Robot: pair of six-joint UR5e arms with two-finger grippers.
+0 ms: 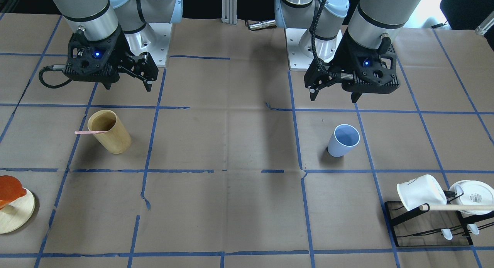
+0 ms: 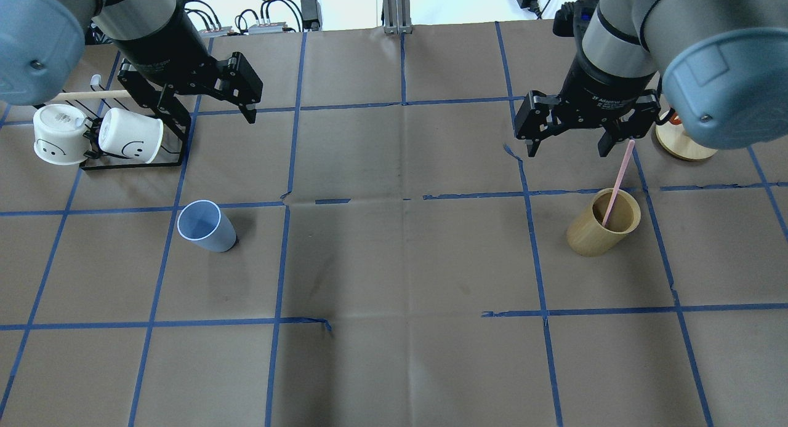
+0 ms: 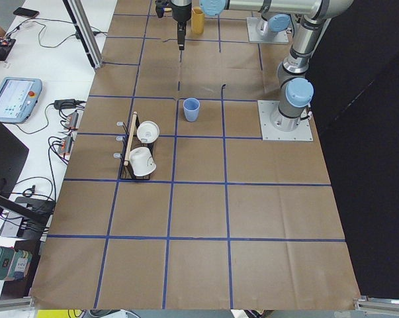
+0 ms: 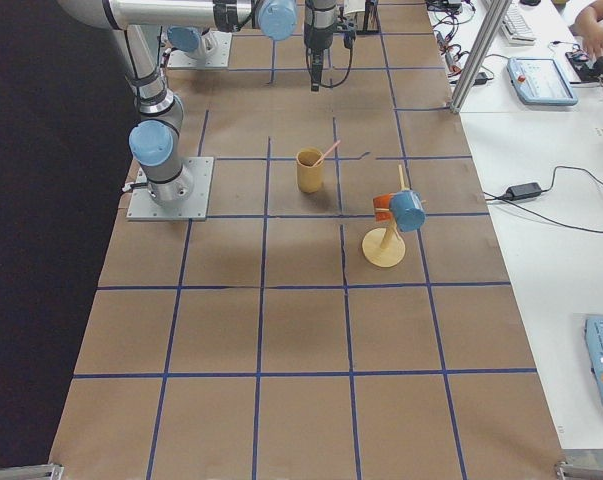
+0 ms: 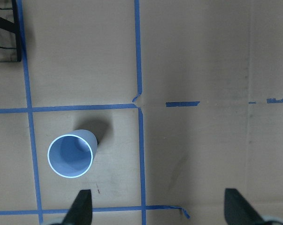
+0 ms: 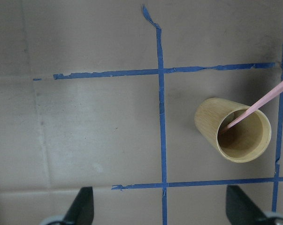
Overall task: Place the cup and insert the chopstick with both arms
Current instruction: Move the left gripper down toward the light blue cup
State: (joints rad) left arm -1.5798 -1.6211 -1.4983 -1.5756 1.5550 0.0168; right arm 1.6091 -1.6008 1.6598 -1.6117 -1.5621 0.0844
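The light-blue cup (image 2: 206, 227) stands upright and empty on the robot's left side of the table, also seen in the front view (image 1: 342, 141) and the left wrist view (image 5: 71, 154). One pale-pink chopstick (image 2: 617, 181) leans in the tan wooden cup (image 2: 603, 223) on the right side; it also shows in the right wrist view (image 6: 258, 105). My left gripper (image 2: 206, 110) hangs open and empty above the table, beyond the blue cup. My right gripper (image 2: 567, 149) hangs open and empty just beyond the wooden cup, beside the chopstick's upper end.
A black wire rack (image 2: 175, 147) with two white mugs and a wooden rod sits at the far left. A round wooden stand (image 1: 15, 212) carrying an orange cup sits at the far right, beyond the wooden cup. Blue tape lines grid the brown table.
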